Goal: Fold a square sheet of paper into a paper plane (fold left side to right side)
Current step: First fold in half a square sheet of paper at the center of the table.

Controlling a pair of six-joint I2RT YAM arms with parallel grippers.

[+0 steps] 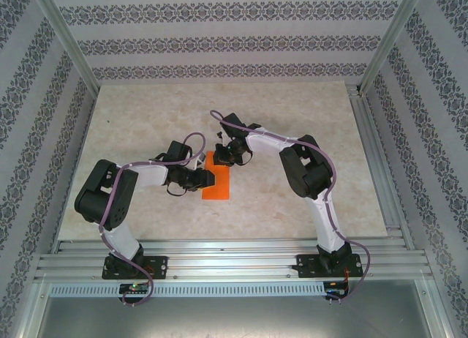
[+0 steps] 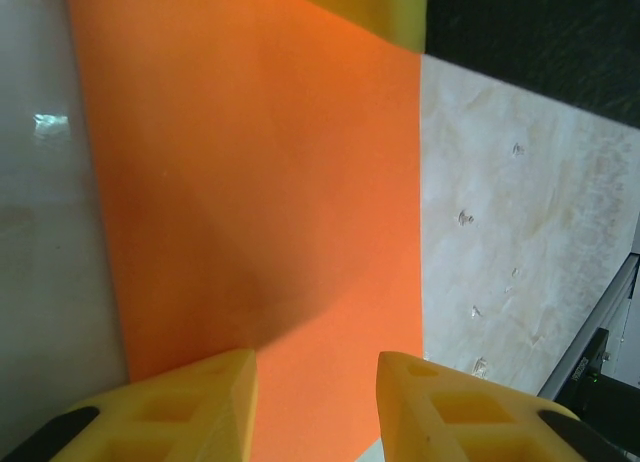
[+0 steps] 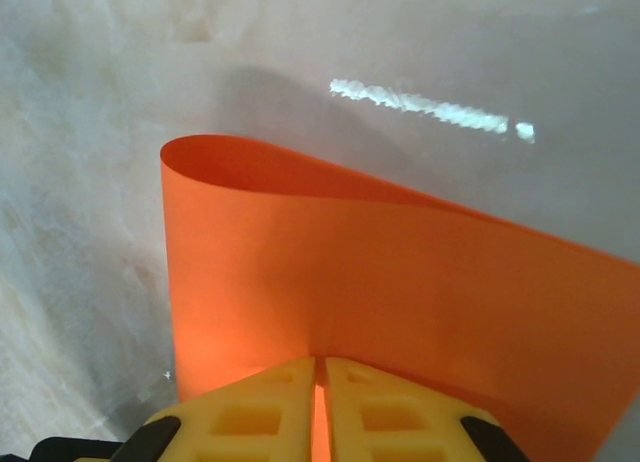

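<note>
My left hand (image 2: 315,367) (image 1: 207,178) is half wide. Its two yellow fingers (image 2: 170,412) stand apart, gripping nothing, low over the near edge of the square sheet of paper (image 2: 260,182) (image 1: 218,186) (image 3: 400,282). Past the fingertips the sheet lies flat on the bench (image 2: 520,202) (image 1: 146,118) (image 3: 100,132), with its two long edges running straight away from me. Bare bench flanks both edges: a narrow strip with a small white glint (image 2: 50,124) on one side, and a broader reach out to the frame rail (image 2: 600,352) on the other. A yellow piece (image 2: 350,2) shows at the sheet's far edge, and I cannot tell what it is.

My right hand (image 3: 320,367) (image 1: 225,154) is closed to a thin slit, with the paper's edge pinched between its pads. Just beyond them the sheet lifts off the bench and rolls over in a soft, uncreased curl whose rounded lip stands free. Behind the curl is open bench, crossed by a streak of light (image 3: 420,102).

From above the curl does not read, and the paper looks like a narrow flat rectangle. That view shows what my wrists cannot: both hands meet at the bench's middle, the left at the sheet's left edge and the right at its far end. There is free bench all round, out to the patterned walls (image 1: 234,42).
</note>
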